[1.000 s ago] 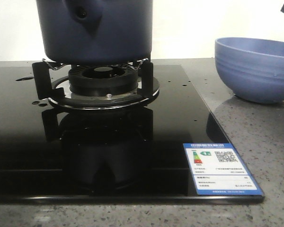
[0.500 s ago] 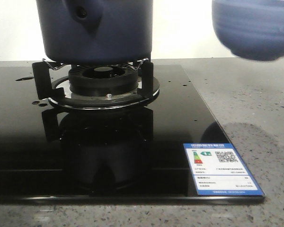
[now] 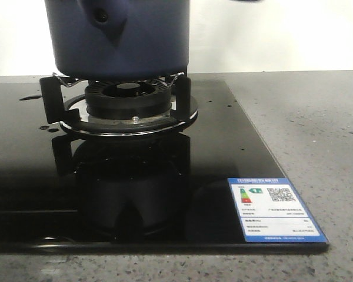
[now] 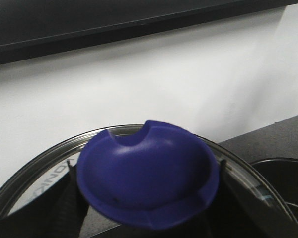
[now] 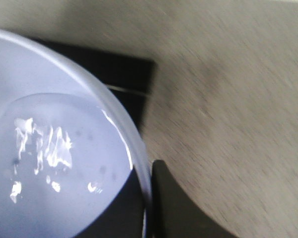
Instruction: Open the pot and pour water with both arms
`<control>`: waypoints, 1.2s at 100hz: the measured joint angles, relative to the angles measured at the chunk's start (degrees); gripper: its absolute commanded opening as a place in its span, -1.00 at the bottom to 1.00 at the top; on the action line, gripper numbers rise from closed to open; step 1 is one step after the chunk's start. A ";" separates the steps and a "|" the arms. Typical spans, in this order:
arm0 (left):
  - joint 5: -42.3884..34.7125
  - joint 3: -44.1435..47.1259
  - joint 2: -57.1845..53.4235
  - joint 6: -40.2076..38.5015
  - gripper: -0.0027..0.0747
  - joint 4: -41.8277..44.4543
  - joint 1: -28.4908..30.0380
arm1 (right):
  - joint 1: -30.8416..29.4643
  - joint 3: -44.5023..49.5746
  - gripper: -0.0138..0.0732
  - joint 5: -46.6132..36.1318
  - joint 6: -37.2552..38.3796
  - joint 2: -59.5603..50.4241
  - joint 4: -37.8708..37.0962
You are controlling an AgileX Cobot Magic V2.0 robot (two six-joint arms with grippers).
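The dark navy pot [image 3: 120, 35] stands on the gas burner [image 3: 126, 103] at the back left, its handle stub [image 3: 100, 16] facing the camera; its top is out of frame. My left gripper [image 4: 148, 201] is shut on the blue knob [image 4: 148, 173] of a glass lid [image 4: 44, 158] with a steel rim, held up in front of a white wall. My right gripper [image 5: 148, 198] is shut on the rim of the periwinkle bowl [image 5: 54, 124], one finger [image 5: 176, 208] outside and one inside. Water [image 5: 49, 163] lies in the bowl. Neither gripper shows in the front view.
The black glass cooktop [image 3: 223, 147] carries a blue-edged label sticker [image 3: 275, 208] at its front right corner. Grey speckled counter [image 3: 317, 129] lies to its right. In the right wrist view the cooktop's corner [image 5: 119, 74] and the counter [image 5: 228, 99] are below the bowl.
The bowl has risen from the counter at the right and left the top of the front view. The pot and burner have not moved.
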 measured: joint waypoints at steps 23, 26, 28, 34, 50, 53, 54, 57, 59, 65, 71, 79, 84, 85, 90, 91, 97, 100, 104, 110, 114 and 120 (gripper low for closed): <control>0.00 0.00 0.00 0.00 -0.03 0.10 0.95 | 6.57 -13.09 -0.79 0.53 1.49 6.20 0.48; 0.00 0.00 0.00 0.00 -0.03 0.10 0.95 | 7.24 -14.26 -0.79 0.53 1.58 7.08 0.79; 0.00 0.00 0.00 0.00 -0.03 0.10 0.95 | 7.71 -15.06 -0.79 0.53 1.58 7.41 1.12; 0.00 0.00 0.00 0.00 -0.03 0.10 0.95 | 8.79 -16.73 -0.79 0.53 1.58 8.70 2.41; 0.20 0.00 0.00 0.00 -0.03 0.10 0.95 | 11.22 -17.38 -0.79 -2.16 1.62 10.64 4.58; 0.20 0.00 0.00 0.00 -0.03 0.10 0.95 | 11.55 -17.38 -0.79 -3.37 1.48 10.82 4.58; 0.20 0.00 0.00 0.00 -0.03 0.10 0.95 | 11.72 -17.38 -0.79 -3.62 1.36 10.90 4.58; 0.20 0.00 0.00 0.00 -0.03 0.10 0.95 | 12.08 -17.38 -0.79 -4.64 1.05 11.15 4.69; 0.20 0.00 0.00 0.00 -0.03 0.10 0.95 | 12.27 -17.38 -0.79 -5.42 0.71 11.16 4.69; 0.20 0.00 0.00 0.00 -0.03 0.10 0.95 | 12.89 -17.38 -0.79 -7.75 -0.47 11.38 4.69; 0.20 0.00 0.00 0.00 -0.03 0.10 0.95 | 13.64 -17.27 -0.78 -9.90 -1.65 11.38 4.69; 0.20 0.00 0.00 0.00 -0.03 0.10 0.95 | 14.10 -16.44 -0.78 -13.40 -2.85 11.38 4.80; 0.20 0.00 0.00 0.00 -0.03 0.10 0.95 | 14.24 -15.39 -0.78 -15.46 -3.69 11.26 4.80; 0.20 0.00 0.00 0.00 -0.03 0.10 0.95 | 14.24 -14.99 -0.78 -15.75 -4.00 11.26 4.80; 0.20 0.00 0.00 0.00 -0.03 0.10 0.95 | 14.45 -13.30 -0.78 -18.06 -5.38 11.00 4.80; 0.20 0.00 0.00 0.00 -0.03 0.10 0.95 | 14.40 -13.00 -0.78 -18.39 -5.61 10.79 4.80; 0.20 0.00 0.00 0.00 -0.03 0.10 0.95 | 14.62 -9.82 -0.78 -21.34 -7.83 9.72 4.80; 0.20 0.00 0.00 0.00 -0.03 -0.01 0.95 | 14.84 -8.21 -0.78 -22.97 -8.82 9.05 4.80; 0.20 0.00 0.00 0.00 -0.03 -0.25 0.95 | 15.22 -5.43 -0.78 -25.83 -10.06 8.01 4.80; 0.22 0.00 0.00 0.00 -0.03 -0.61 0.95 | 15.66 -1.26 -0.78 -30.60 -11.24 5.67 4.80; 0.22 0.00 0.00 0.00 -0.03 -0.88 0.95 | 16.13 2.09 -0.78 -34.66 -11.95 3.95 4.80; 0.22 0.00 0.00 0.00 -0.03 -1.59 0.95 | 16.72 7.12 -0.78 -40.04 -13.32 1.65 5.02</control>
